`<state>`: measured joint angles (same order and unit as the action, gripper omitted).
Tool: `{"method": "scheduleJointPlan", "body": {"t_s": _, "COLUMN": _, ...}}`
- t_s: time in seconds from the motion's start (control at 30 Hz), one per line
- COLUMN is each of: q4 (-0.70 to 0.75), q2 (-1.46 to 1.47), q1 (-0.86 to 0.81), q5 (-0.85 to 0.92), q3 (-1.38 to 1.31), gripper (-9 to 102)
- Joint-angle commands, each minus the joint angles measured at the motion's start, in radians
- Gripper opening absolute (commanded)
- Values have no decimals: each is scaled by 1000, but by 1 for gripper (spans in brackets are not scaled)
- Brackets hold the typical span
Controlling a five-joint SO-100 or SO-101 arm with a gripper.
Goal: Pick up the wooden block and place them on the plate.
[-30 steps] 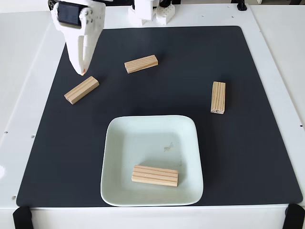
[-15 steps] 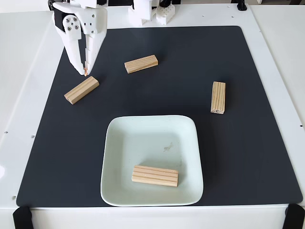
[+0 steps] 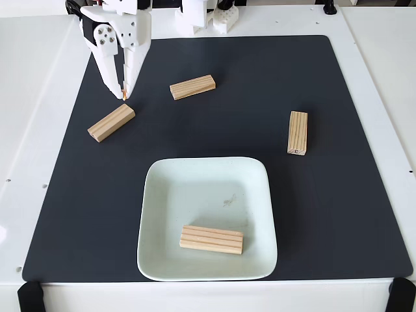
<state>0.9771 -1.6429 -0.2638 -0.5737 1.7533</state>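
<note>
Three wooden blocks lie on the black mat: one slanted at the left (image 3: 111, 123), one near the top middle (image 3: 192, 87), and one standing lengthwise at the right (image 3: 298, 132). Another wooden block (image 3: 211, 239) lies flat in the front part of the pale mint plate (image 3: 188, 188), which sits at the front centre of the mat. My white gripper (image 3: 123, 95) hangs at the upper left, pointing down, its tips just above and behind the left block. The fingertips meet with nothing between them.
The black mat (image 3: 325, 214) covers most of the white table. The arm's white base (image 3: 201, 16) stands at the back edge. Black clamps (image 3: 29, 296) sit at the front corners.
The gripper has turned about its axis and shifted slightly right, so both fingers now face the camera. The blocks and plate have not moved.
</note>
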Motion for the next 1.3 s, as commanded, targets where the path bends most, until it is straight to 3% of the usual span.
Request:
{"method": "scheduleJointPlan", "body": {"t_s": 0.0, "q4": 3, "q2": -46, "q1": -2, "q5": -5, "q3": 9, "gripper": -1}}
{"method": "scheduleJointPlan", "body": {"t_s": 0.17, "q4": 2, "q2": -49, "q1": -11, "q5": -26, "q3": 14, "gripper": -1}}
{"method": "scheduleJointPlan", "body": {"t_s": 0.37, "q4": 11, "q2": -38, "q1": -104, "q5": -428, "q3": 31, "gripper": -1}}
{"method": "scheduleJointPlan", "body": {"t_s": 0.57, "q4": 14, "q2": -31, "q1": -109, "q5": -592, "q3": 37, "gripper": 0}}
{"method": "scheduleJointPlan", "body": {"t_s": 0.73, "q4": -69, "q2": -31, "q1": -117, "q5": -747, "q3": 98, "gripper": 0}}
{"method": "scheduleJointPlan", "body": {"t_s": 0.87, "q4": -129, "q2": -31, "q1": -121, "q5": -833, "q3": 150, "gripper": 0}}
{"method": "scheduleJointPlan", "body": {"t_s": 1.27, "q4": -130, "q2": -31, "q1": -215, "q5": -971, "q3": 149, "gripper": 0}}
